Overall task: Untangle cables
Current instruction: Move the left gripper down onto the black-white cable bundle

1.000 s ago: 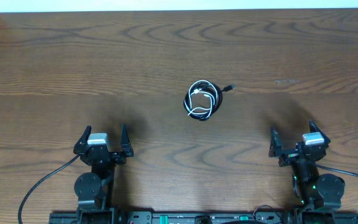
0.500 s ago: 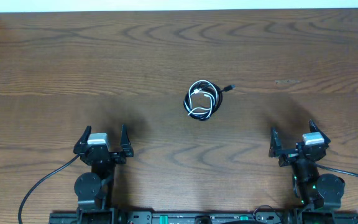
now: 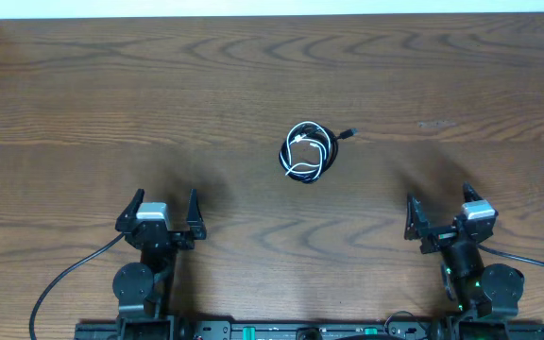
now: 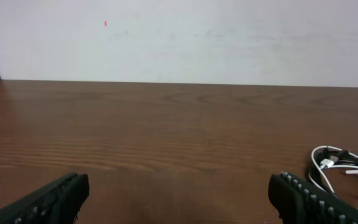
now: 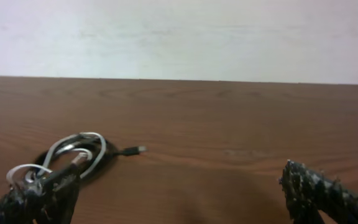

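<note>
Overhead | cables (image 3: 305,144): thin black and white cords, looped | table (image 3: 111,94): wood-grain

No legible text or labels anywhere, tiny red speck (image 4: 105,23) on wall (image 4: 241,37), possibly a sticker, unreadable

black and white cables (image 3: 309,152), brown wood-grain table (image 3: 159,94).

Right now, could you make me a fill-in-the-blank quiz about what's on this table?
The bundle in the middle of the table twines a black cable with a ____ one.
The left gripper and the right gripper both stand with jaws ____.
The black cable's plug end pokes out on the ____ arm's side.
Missing words: white, open, right.
</note>
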`<state>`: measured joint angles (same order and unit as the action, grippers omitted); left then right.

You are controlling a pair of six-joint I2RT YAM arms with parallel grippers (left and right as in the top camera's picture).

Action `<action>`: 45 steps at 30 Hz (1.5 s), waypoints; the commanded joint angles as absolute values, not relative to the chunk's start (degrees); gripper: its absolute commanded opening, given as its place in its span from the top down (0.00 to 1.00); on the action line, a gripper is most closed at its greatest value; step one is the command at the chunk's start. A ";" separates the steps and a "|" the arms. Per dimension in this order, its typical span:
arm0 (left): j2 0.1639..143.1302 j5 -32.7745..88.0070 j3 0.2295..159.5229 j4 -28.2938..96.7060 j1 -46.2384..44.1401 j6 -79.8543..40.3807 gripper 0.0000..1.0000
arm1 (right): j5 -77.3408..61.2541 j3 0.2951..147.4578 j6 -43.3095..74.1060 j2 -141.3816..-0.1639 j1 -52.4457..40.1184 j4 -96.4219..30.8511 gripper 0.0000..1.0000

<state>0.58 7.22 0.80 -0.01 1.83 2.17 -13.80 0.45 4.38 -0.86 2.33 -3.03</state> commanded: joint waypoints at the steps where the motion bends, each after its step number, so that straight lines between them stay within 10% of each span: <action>1: 1.23 8.29 3.11 0.38 2.07 1.85 0.03 | -18.57 0.45 7.73 -1.26 2.04 -3.03 0.01; 29: 38.26 19.07 49.43 31.90 1.17 -4.43 0.04 | -37.21 34.68 10.66 -34.54 2.04 -19.31 0.01; 45: 76.69 21.85 76.64 47.33 -16.29 -4.60 0.03 | -40.40 59.99 10.20 -63.26 2.20 -32.77 0.01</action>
